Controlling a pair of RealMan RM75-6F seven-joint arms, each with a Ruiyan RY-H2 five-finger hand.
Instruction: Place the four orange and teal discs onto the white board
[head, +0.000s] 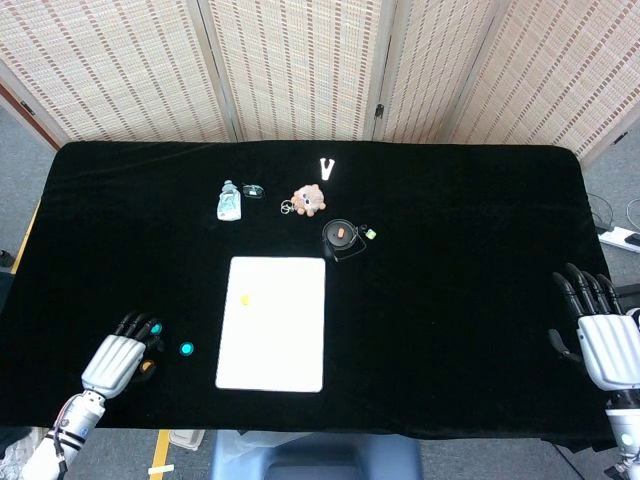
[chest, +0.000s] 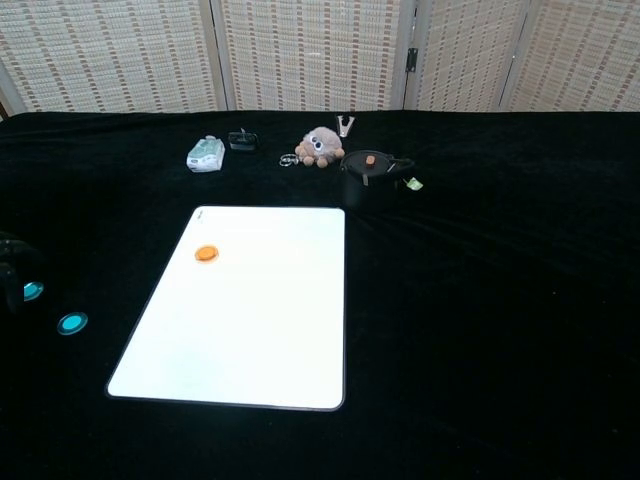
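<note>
One orange disc (chest: 206, 254) lies on the white board (chest: 250, 330), near its far left corner. Two teal discs sit on the black surface (head: 450, 250) left of the board: one (head: 186, 349) lies bare, just beside the board's left edge, and the other (head: 155, 328) shows at the fingertips of my left robot hand (head: 115, 361). A second orange disc (head: 147, 367) peeks out at that hand's right side, partly hidden by it. My left robot hand is moving, palm down, at the near left of the surface with its fingers apart and nothing held; whether it touches either disc I cannot tell. My right robot hand (head: 600, 335) hangs at the far right edge, fingers spread, empty. Beyond the board stand a plush toy (chest: 320, 145), a small bottle (chest: 205, 153), and a black round case (chest: 365, 165).
</note>
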